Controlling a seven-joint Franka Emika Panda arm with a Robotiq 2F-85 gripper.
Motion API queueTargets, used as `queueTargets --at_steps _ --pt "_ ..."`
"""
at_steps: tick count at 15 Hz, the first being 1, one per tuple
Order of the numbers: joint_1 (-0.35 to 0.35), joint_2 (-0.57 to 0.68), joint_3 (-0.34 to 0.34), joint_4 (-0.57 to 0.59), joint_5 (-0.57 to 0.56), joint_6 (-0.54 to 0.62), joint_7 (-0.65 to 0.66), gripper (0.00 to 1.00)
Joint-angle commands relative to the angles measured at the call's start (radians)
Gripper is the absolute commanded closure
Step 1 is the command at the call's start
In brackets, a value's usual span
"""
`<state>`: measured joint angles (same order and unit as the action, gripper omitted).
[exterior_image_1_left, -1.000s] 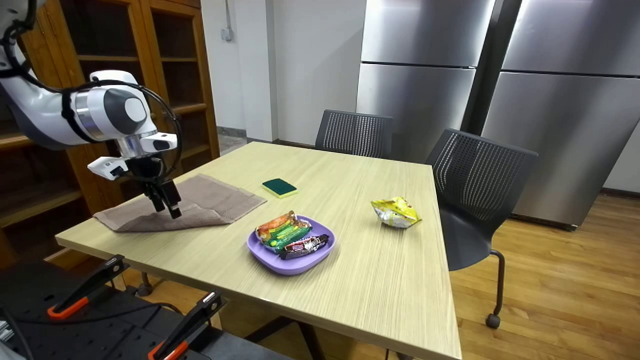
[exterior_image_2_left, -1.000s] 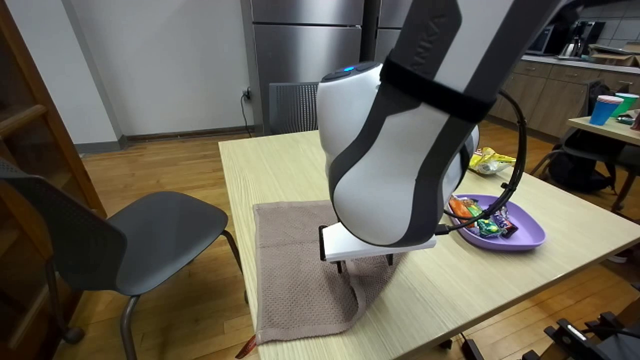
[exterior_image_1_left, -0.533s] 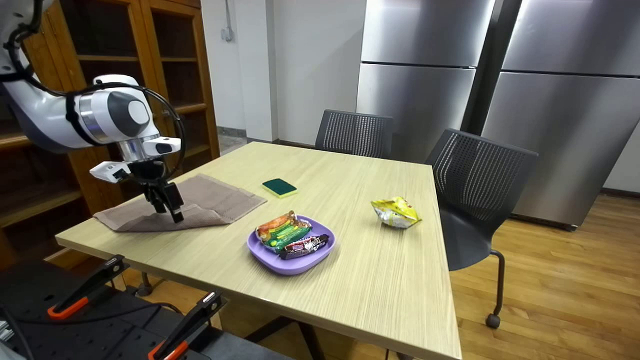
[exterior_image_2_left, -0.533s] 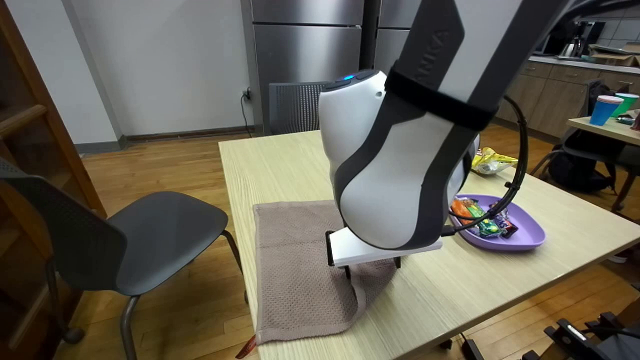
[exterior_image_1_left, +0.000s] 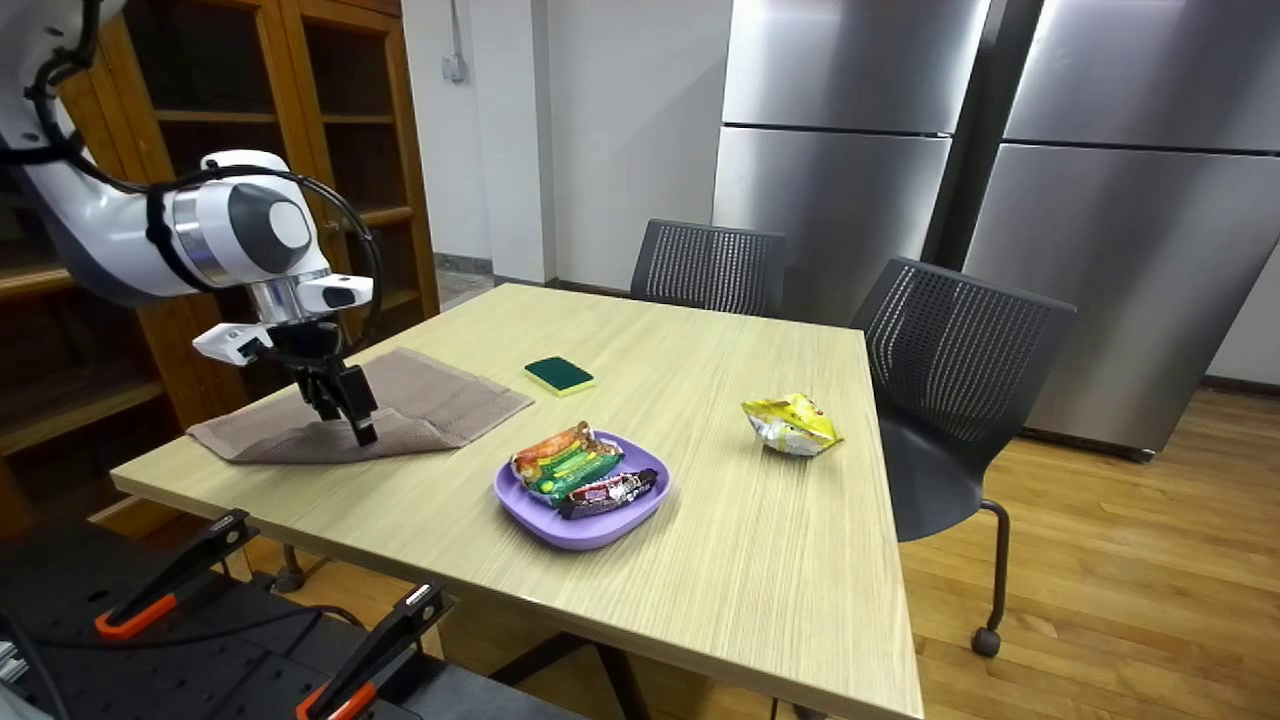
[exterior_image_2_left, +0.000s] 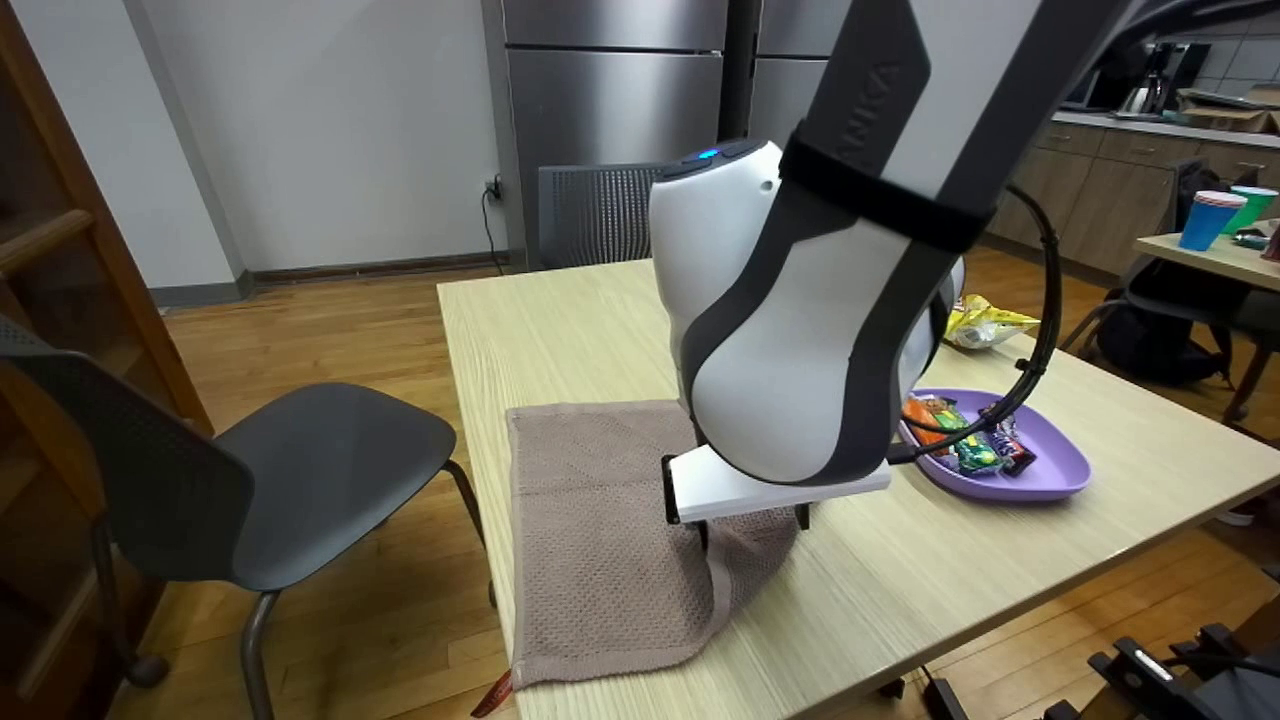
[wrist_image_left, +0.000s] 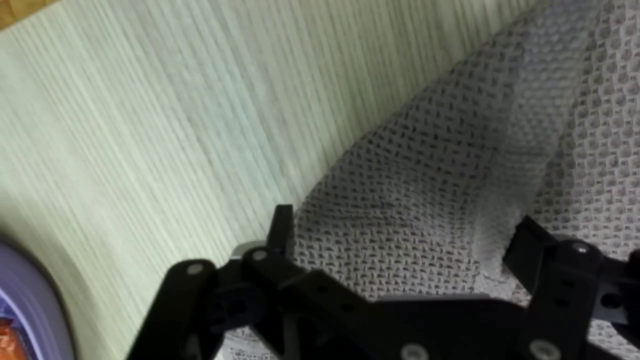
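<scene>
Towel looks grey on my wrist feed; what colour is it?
The towel is muted pinkish brown, clearest in an exterior view.

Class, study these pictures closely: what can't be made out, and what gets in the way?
- Sponge: hidden in an exterior view by the robot arm.
- Purple plate: cut off by the wrist view's left edge.
- Cloth: in the wrist view, its fold hides what lies beneath.
- Pincer: largely hidden behind a white bracket in an exterior view.
- Yellow packet: any lettering too small to read in both exterior views.
</scene>
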<state>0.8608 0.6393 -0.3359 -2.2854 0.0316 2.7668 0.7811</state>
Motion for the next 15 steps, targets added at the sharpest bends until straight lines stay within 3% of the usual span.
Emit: queueTargets --at_steps 1,2,3,11,13,15 --pt "-0.029 -0.014 0.023 0.003 -0.036 -0.028 0.035 0.0" --pt "-0.029 -0.014 0.023 0.003 -0.036 -0.027 0.035 0.07" --pt "-0.029 -0.015 0.023 0.002 -0.036 -0.027 0.036 0.26" --pt "-0.022 -0.02 0.024 -0.005 -0.038 -0.025 0.04 0.89" --pt "-0.02 -0.022 0.023 -0.007 -0.039 -0.024 0.042 1.0" --pt "-0.019 -0.022 0.022 -0.01 -0.041 -0.023 0.044 1.0"
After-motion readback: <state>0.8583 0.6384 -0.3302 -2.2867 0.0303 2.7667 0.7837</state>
